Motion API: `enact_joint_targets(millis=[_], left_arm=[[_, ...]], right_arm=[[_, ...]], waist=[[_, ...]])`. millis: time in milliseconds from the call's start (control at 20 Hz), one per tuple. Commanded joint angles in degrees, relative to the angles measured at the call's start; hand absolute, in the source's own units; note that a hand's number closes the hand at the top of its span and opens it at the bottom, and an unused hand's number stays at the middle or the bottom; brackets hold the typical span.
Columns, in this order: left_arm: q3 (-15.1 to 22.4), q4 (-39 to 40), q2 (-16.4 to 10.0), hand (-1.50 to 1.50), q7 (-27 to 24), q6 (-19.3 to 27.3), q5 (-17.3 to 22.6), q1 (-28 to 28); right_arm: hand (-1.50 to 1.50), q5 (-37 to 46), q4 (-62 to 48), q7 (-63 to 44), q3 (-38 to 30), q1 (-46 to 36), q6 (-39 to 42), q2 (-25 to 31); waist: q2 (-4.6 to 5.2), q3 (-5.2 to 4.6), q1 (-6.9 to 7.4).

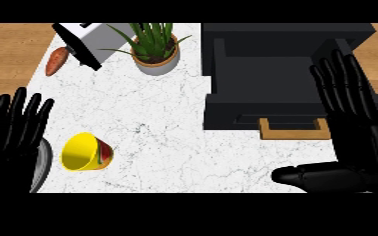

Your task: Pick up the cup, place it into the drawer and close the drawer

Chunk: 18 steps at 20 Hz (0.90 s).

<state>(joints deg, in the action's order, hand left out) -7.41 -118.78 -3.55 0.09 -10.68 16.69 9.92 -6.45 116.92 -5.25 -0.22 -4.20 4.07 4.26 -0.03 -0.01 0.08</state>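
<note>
- Looks straight down on a white marble counter [162,120], with brown wood [22,45] showing past its left edge.
- Finds the yellow cup [83,152] near the front left corner of the counter, standing upright.
- Sees the cup's mouth facing up, and a bit of red and green on its outer wall.
- Touches the cup with neither hand.
- Holds the left hand [21,125] up at the left edge of the counter, just beside the cup, with fingers straight and spread apart, gripping nothing.
- Holds the right hand [353,130] near the right edge, with fingers straight and a little apart, pointing toward the back edge.
- Sticks that hand's thumb out to the left, close to the front edge, and grips nothing there either.
- Shows a big black drawer box [288,35] filling the back right part of the counter, well apart from the cup.
- Shows the drawer [266,80] pulled open, with its dark inside seen from above.
- Shows a tan handle [295,134] on the drawer's front, facing the front edge, just beside the right hand.
- Cannot tell if the right hand touches the drawer or hangs over it.
- Shows a green plant [155,50] in a tan pot at the back edge, just left of the drawer box.
- Shows a white and black machine [83,42], tilted, at the back left corner.
- Shows an orange carrot [57,61] at the left edge, just beside the machine.
</note>
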Motion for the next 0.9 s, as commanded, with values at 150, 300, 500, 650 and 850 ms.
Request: enact_joint_targets(millis=[150, 300, 500, 650, 850], left_arm=[[-0.9, 2.1, 0.9, -1.5, -0.6, 0.2, -1.8, 1.1], [-4.2, 6.3, -1.5, -1.5, 1.2, -0.7, 0.8, -1.6], [-1.1, 10.5, 2.1, -1.5, -5.4, -0.4, -5.8, 1.1], [-2.6, 10.2, 1.8, -1.5, -9.2, -4.5, -4.3, 8.8], [-6.7, 17.9, -1.3, -1.5, -9.1, -3.8, -4.5, 2.3]], right_arm=[[-1.5, 0.5, -3.3, 0.9, -1.1, -3.1, -0.9, -0.7], [-1.5, -2.4, -3.3, 0.0, -4.3, -2.3, 2.1, 2.2], [-1.5, 0.0, 0.6, -0.5, -1.1, -0.4, 0.6, 0.2], [-1.5, -1.7, 0.9, -2.4, -2.6, -2.1, 0.5, 0.8], [-1.5, 2.8, -0.5, -1.3, 1.7, -1.5, -1.0, -1.5]], waist=[[0.02, 0.01, 0.09], [0.05, 0.01, -0.06], [0.01, 0.01, -0.06], [-0.02, 0.0, 0.2], [0.03, 0.0, 0.04]])
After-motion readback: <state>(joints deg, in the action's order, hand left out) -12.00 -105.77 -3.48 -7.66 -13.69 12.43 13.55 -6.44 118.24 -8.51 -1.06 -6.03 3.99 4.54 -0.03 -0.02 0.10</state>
